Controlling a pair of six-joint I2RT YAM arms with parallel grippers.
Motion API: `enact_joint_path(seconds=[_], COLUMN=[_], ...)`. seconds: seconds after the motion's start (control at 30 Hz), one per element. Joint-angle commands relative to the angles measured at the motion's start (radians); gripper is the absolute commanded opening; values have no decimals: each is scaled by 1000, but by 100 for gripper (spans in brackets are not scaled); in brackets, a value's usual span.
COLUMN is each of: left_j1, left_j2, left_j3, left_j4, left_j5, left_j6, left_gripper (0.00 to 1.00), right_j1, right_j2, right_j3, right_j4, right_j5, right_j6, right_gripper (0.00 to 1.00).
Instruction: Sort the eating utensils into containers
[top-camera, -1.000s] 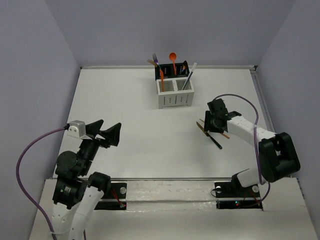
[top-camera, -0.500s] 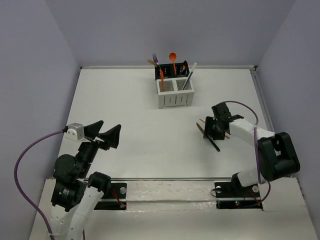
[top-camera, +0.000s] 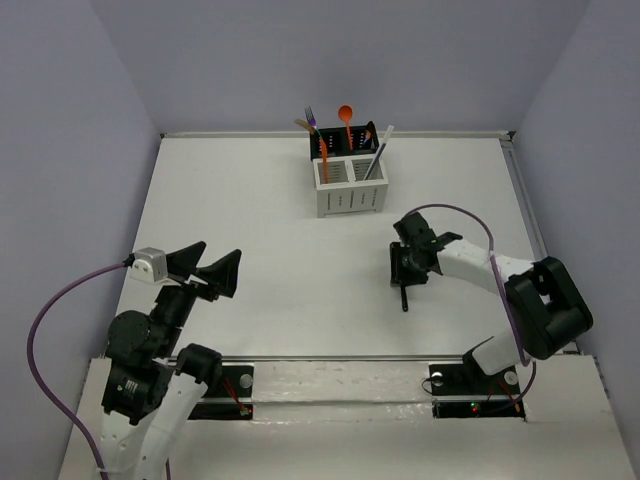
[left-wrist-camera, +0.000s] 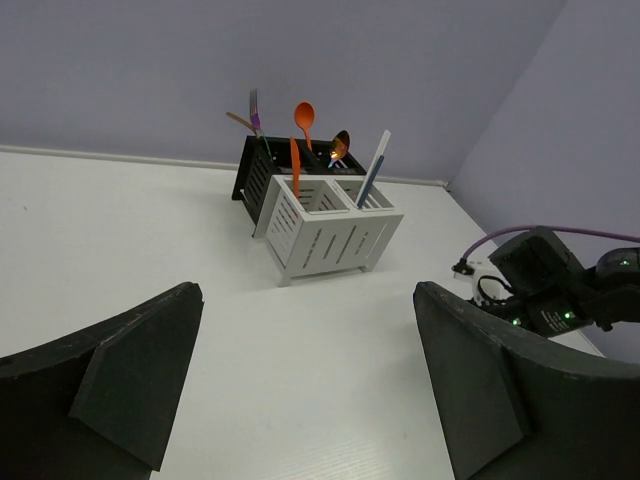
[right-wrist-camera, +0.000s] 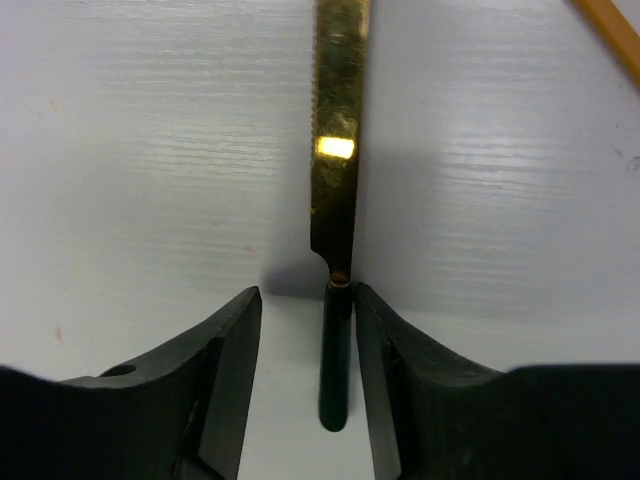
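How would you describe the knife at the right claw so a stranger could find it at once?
On the white table, find the right claw low over the right half. Between its fingers lies a knife, gold serrated blade and black handle; the neighbouring tan stick is one plain colour.

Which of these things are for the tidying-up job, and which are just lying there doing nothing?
For the job:
gold knife with a black handle, between the right gripper's open jaws; tan chopstick beside it; containers; orange spoon standing in them.

Just there:
purple cables; left gripper, open, holding nothing.
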Motion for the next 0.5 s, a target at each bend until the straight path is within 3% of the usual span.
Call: enact_joint_path(seconds=[0.0,0.13,0.27,0.47], left_j1=[-11,-11,-11,-11], left_j2=[-8,-5,-3,5], left_j3=[27,27,27,27], left_j4=[40,40,42,42], left_j5=[-10,-10,-10,-9], left_j6=[13,14,14,14], left_gripper=[99,99,99,99], right_j1=[45,63,82,137], right_j2=[103,164,203,87], right_j3=[18,54,78,103], right_j4=[-79,-96,-105,-93], right_j5=[83,110,118,97], right_j6=[43,33,21,20], right_gripper=[41,30,7,7])
